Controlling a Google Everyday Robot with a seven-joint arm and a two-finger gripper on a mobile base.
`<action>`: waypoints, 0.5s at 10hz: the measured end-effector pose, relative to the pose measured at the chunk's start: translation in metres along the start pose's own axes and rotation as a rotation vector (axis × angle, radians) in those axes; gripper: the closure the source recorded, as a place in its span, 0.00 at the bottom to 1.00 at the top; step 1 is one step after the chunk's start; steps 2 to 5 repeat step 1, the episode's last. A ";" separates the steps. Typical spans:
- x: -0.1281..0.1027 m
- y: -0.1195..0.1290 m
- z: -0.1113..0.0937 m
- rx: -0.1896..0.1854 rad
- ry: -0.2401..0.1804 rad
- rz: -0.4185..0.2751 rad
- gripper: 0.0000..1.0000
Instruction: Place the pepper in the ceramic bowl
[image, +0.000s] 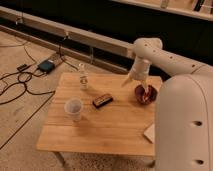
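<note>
Camera view: pepper (147, 94) in ceramic bowl (140, 97) (claw (131, 80) just above-left)

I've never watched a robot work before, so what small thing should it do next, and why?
Probably lift the hand a little further up and away from the ceramic bowl. Something reddish, likely the pepper, already lies inside the bowl, and the hand hangs just left of its rim, above the table.

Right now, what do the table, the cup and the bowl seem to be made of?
Table: light wood, matte, faint plank lines. Cup: probably translucent whitish plastic. Bowl: dark maroon, looks glossy, likely ceramic; something reddish lies inside. The gripper hangs just left of the bowl.
</note>
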 end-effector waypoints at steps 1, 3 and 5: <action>0.000 0.000 0.000 0.000 0.000 0.000 0.20; 0.000 0.000 0.000 0.000 0.000 0.000 0.20; 0.000 0.000 0.000 0.000 0.000 0.000 0.20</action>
